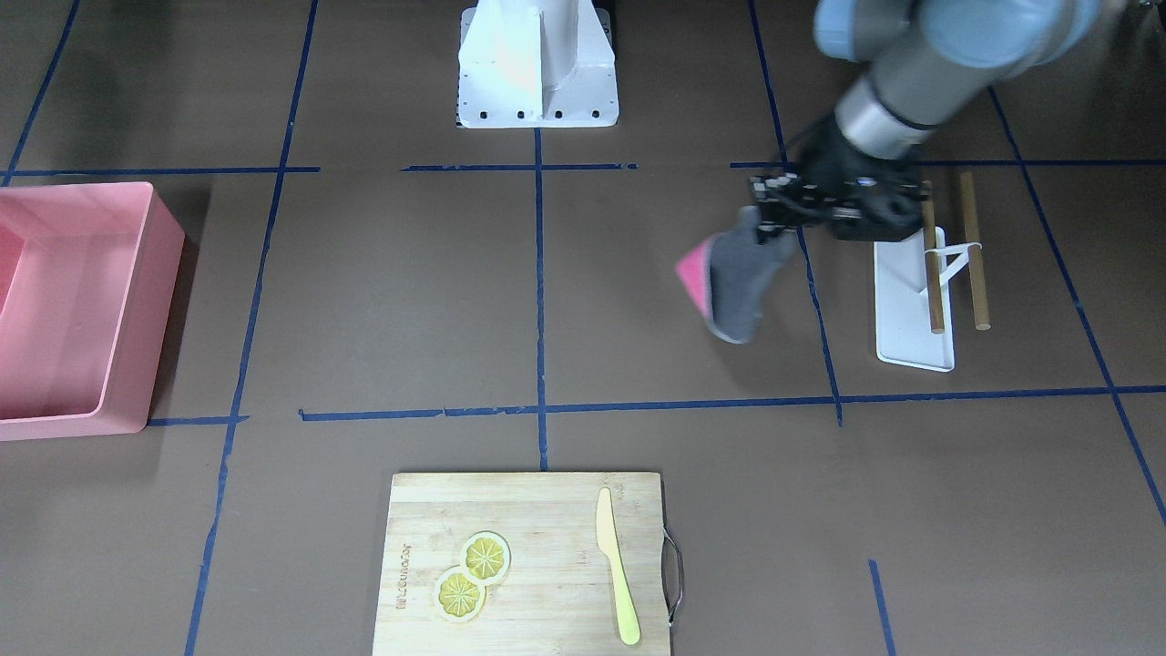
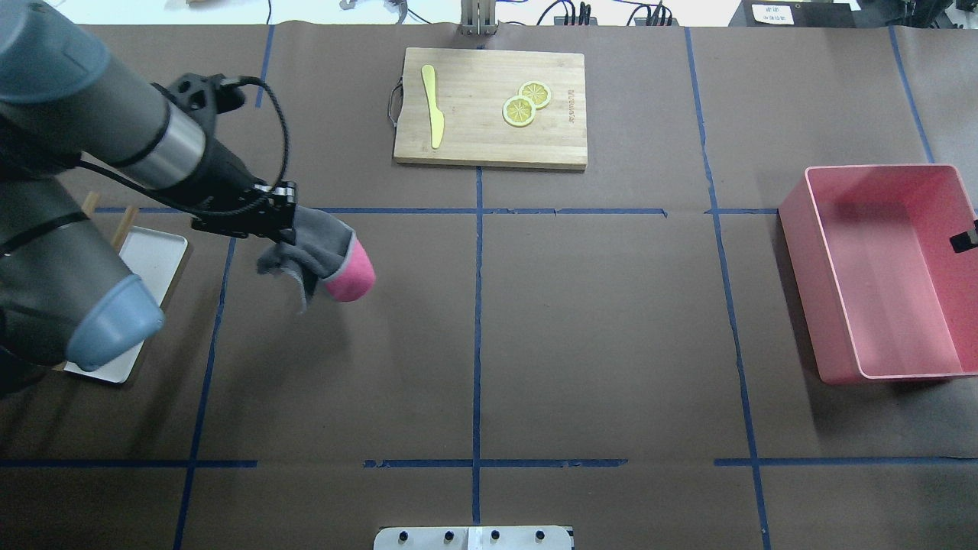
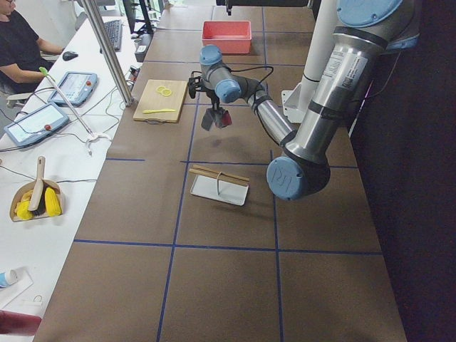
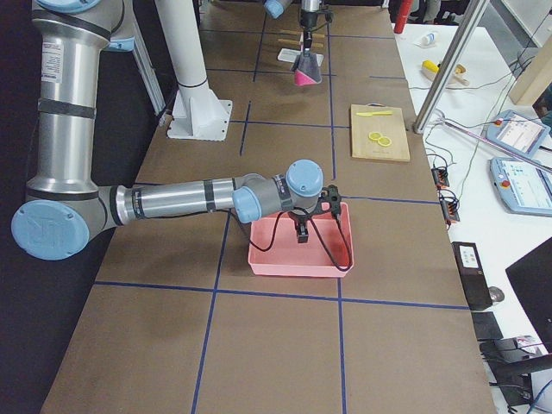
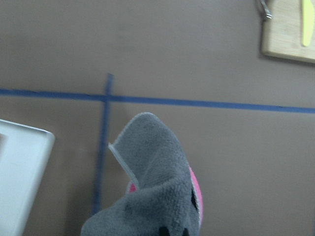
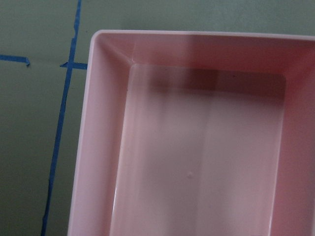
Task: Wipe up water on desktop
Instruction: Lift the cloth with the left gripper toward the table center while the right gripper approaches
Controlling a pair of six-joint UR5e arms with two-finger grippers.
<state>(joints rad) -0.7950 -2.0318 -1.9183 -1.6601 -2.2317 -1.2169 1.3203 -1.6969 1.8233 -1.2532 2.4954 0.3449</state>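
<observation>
Cloth [image 2: 328, 258], fluffy grey and pink, hangs straight down from the left pincer [image 2: 284, 225], which pinches its top. The flat brown surface [image 2: 596, 321] lies below it; I see no water. The right pincer [image 4: 302, 231] is far off; open or closed, I cannot tell.

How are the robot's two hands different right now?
The left hand grips a grey and pink cloth; the right hand carries nothing I can see. The left hand is above the brown desktop; the right hand hangs over the pink box. Both are up in the air, pointing down.
</observation>
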